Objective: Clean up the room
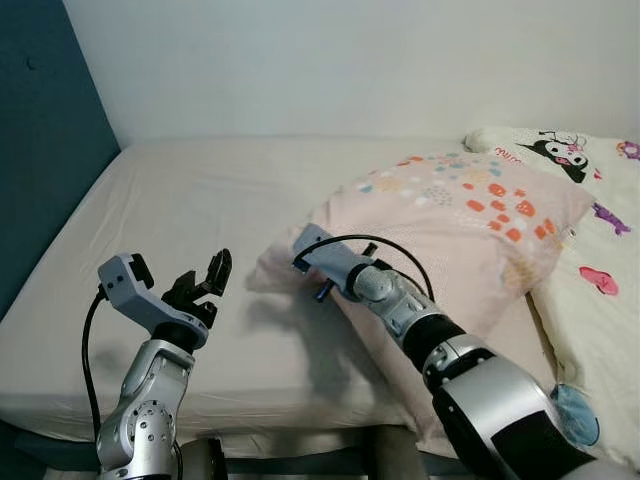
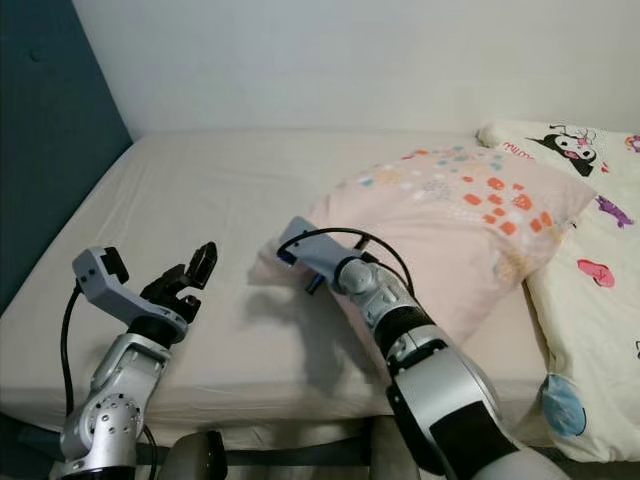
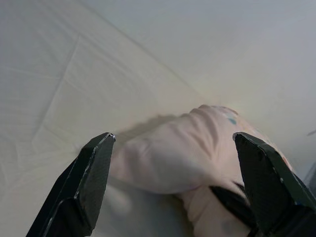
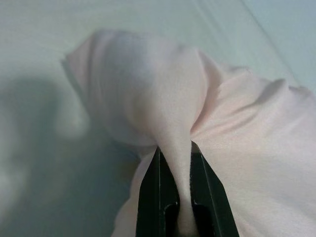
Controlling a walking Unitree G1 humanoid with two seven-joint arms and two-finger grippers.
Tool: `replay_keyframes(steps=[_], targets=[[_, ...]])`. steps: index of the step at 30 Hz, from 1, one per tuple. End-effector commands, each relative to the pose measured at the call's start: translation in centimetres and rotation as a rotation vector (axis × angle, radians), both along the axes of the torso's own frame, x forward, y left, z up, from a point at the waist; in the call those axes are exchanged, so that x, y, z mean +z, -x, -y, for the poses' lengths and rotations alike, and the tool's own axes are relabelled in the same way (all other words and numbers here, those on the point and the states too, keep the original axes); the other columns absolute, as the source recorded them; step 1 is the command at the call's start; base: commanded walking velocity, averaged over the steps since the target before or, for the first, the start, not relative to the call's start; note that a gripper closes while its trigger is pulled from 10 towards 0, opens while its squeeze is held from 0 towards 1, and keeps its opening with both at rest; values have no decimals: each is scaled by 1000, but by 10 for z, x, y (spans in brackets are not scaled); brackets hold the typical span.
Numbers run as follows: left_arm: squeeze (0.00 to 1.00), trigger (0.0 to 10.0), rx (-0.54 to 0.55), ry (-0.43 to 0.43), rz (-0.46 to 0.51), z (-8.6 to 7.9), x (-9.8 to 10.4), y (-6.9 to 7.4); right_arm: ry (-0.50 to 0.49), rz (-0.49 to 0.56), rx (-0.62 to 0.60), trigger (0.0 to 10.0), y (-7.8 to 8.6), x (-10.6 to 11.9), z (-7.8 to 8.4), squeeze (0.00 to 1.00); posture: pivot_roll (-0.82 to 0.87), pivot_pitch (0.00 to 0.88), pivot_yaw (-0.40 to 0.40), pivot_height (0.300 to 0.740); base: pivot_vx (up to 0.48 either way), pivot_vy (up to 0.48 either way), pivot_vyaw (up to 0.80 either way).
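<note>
On the bed [image 1: 200, 200], the right gripper [image 4: 175, 197] pinched the pink pillow [image 1: 470, 215] by its near corner; the pillow's length ran away rightward. The left gripper [image 1: 205, 280] hovered wide open just left.

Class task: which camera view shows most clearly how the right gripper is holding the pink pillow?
The right wrist view: the right gripper pinches a fold of the pink pillow between its fingers. The eye views show the whole pillow on the bed, the grip hidden. The left wrist view shows that corner from afar.
</note>
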State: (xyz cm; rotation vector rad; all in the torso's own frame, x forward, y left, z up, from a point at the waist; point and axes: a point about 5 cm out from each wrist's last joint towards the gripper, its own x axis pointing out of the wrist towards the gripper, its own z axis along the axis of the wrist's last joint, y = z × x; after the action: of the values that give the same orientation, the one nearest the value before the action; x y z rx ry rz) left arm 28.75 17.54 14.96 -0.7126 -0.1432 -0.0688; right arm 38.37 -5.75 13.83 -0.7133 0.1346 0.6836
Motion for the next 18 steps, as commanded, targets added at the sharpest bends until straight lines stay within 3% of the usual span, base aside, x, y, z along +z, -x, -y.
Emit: replay_keyframes(steps=[1, 3, 4, 5, 6, 12, 15, 17, 18], targets=[[0, 10000, 5, -14, -7, -3, -1, 3, -66, 3, 135, 0, 8, 3, -21, 0, 77, 130, -62, 572, 0, 0, 0], [0, 10000, 0, -14, -7, -2, -1, 4, -120, -36, 291, 0, 21, 0, -32, 0, 76, 127, -59, 572, 0, 0, 0], [0, 10000, 0, -14, -7, -2, -1, 4, -120, -36, 291, 0, 21, 0, -32, 0, 76, 127, -59, 572, 0, 0, 0], [0, 10000, -5, -17, -7, -2, 0, 4, -152, -72, 434, 0, 34, -3, -38, 0, 75, 124, -54, 572, 0, 0, 0], [0, 10000, -6, -17, -6, -2, 0, 4, -166, -88, 488, 0, 39, -4, -39, 0, 74, 123, -53, 572, 0, 0, 0], [0, 10000, -3, -18, 0, -4, 2, 0, -206, -131, 681, 0, 58, -2, -37, 0, 69, 117, -45, 572, 0, 0, 0], [0, 10000, -3, -19, 2, -5, 3, -1, -203, -143, 730, 0, 64, -2, -35, 0, 69, 117, -40, 572, 0, 0, 0], [0, 10000, -7, -22, 9, -5, 5, -2, -170, -194, 852, 0, 80, -3, -28, 0, 74, 119, -39, 572, 0, 0, 0], [0, 10000, -7, -22, 9, -5, 5, -2, -170, -194, 852, 0, 80, -3, -28, 0, 74, 119, -39, 572, 0, 0, 0]])
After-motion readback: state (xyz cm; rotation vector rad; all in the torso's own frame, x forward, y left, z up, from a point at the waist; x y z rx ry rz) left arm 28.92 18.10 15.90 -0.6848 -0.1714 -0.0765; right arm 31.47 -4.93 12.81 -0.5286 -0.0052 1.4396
